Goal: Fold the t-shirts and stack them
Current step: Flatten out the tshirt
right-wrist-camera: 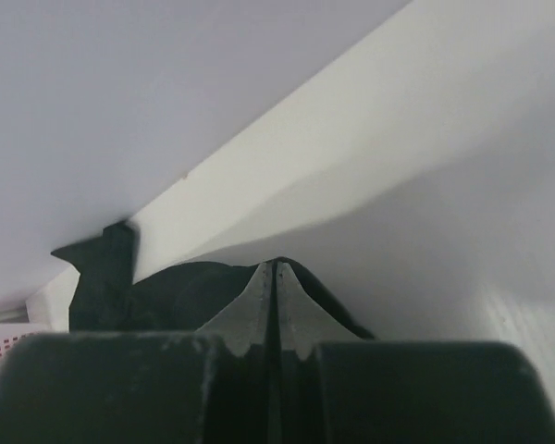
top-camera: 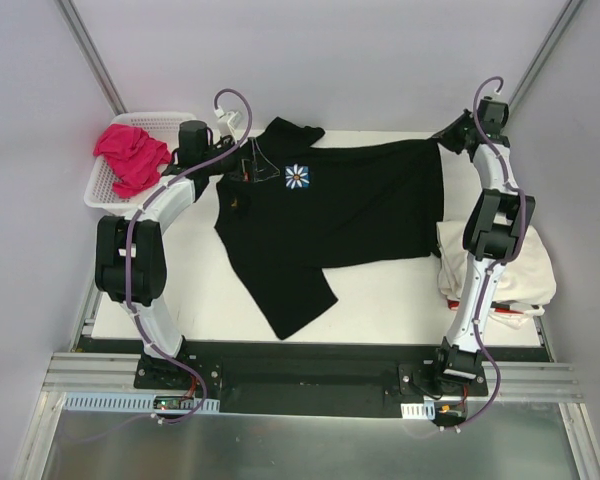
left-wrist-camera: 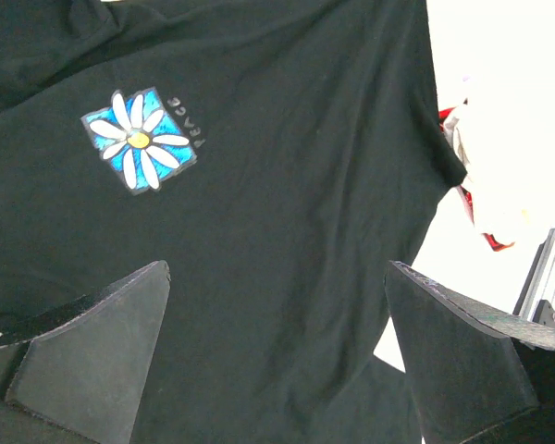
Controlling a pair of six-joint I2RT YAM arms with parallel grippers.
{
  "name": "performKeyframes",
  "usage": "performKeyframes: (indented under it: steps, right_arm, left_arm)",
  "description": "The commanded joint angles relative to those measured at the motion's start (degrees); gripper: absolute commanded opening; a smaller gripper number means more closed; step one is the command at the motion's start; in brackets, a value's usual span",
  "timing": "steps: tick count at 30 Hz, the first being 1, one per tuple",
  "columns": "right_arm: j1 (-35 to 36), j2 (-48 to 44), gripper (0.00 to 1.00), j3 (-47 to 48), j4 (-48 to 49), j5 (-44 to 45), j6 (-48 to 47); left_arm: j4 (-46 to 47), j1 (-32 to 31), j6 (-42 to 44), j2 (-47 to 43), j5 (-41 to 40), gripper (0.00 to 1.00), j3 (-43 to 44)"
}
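Top view: black t-shirt point(top-camera: 350, 210) spread flat mid-table; right gripper point(top-camera: 448, 135) placed at far-right hem corner.
Left wrist view: left gripper point(left-wrist-camera: 276, 277) held wide open over shirt, beside daisy point(left-wrist-camera: 141, 139).
Right wrist view: jaws clamped shut, hem apparently pinched, about to let go.

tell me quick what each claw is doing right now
left claw: open, empty, above the black t-shirt
right claw: shut, pinching an edge of the black t-shirt
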Motion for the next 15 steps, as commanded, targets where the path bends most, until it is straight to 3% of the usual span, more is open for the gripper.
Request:
performKeyframes:
  steps: [1, 3, 5, 6, 9, 12, 15]
  right_arm:
    - [-1.7, 0.2, 0.01, 4.2, -2.3, 4.5, -1.3]
    - [-2.1, 0.3, 0.03, 4.0, -1.3, 3.6, -1.1]
    - [-2.2, 0.3, 0.13, 3.0, 0.2, 3.3, -0.8]
    - [-2.2, 0.2, 0.29, 2.3, 0.6, 2.7, -0.9]
    - [-2.2, -0.3, 0.49, 1.2, 1.4, 2.1, -1.1]
    - [-2.3, -1.6, 0.57, -0.4, 1.5, 2.5, -2.0]
    - [-2.6, -4.1, 0.59, -3.0, 2.1, 2.7, -2.4]
  left_arm:
    - [1.2, -0.5, 1.5, -0.4, 1.9, 0.99, 0.7]
    - [0.9, -0.5, 1.8, -0.5, 1.8, 0.99, 0.7]
    - [0.7, -0.5, 1.9, -0.5, 1.9, 0.99, 0.7]
    - [0.6, -0.5, 1.9, -0.5, 1.9, 0.99, 0.8]
    - [0.7, -0.5, 1.8, -0.1, 2.4, 0.99, 1.0]
    - [0.7, -0.7, 1.5, 0.5, 3.4, 0.99, 1.3]
    - [1.4, -1.4, 1.1, 2.6, 3.4, 0.99, 2.5]
